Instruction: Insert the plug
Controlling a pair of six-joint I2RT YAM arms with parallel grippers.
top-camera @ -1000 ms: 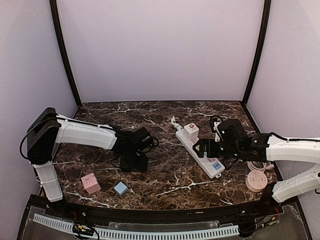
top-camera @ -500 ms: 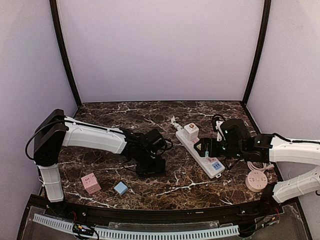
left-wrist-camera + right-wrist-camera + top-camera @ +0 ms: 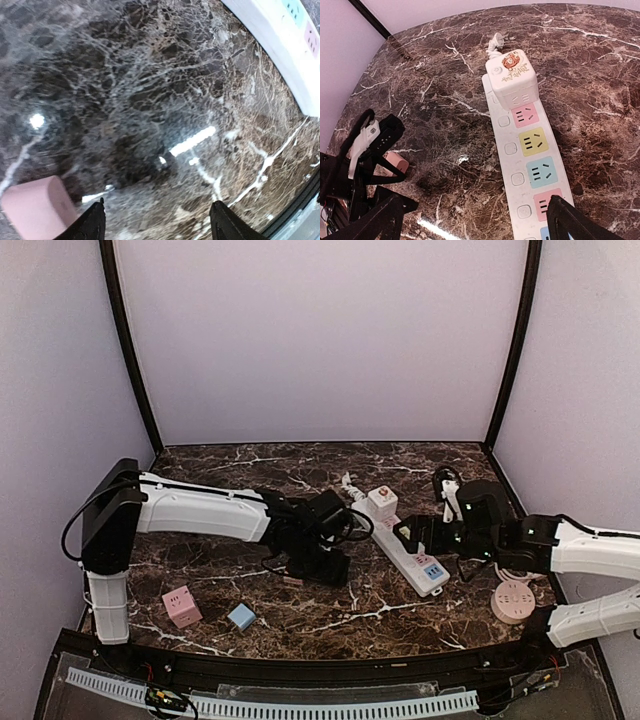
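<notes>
A white power strip (image 3: 408, 550) with coloured sockets lies at centre right, also seen in the right wrist view (image 3: 532, 165) and at the top right of the left wrist view (image 3: 280, 45). A white cube adapter (image 3: 382, 502) (image 3: 512, 77) sits on its far end. My left gripper (image 3: 318, 568) (image 3: 160, 225) is open just left of the strip, low over the marble, with nothing between its fingers. A small pink block (image 3: 35, 207) (image 3: 395, 162) lies outside its left finger. My right gripper (image 3: 415, 535) (image 3: 470, 225) is open above the strip's near half.
A pink cube socket (image 3: 181, 606) and a small blue cube (image 3: 241, 616) rest near the front left. A round pink socket (image 3: 513, 602) with its cable lies at the front right. A cable loop (image 3: 438, 480) sits behind the right arm.
My left arm has swept to the right across the table, closer to the power strip. My right gripper has drifted slightly to the right and stays over the strip.
</notes>
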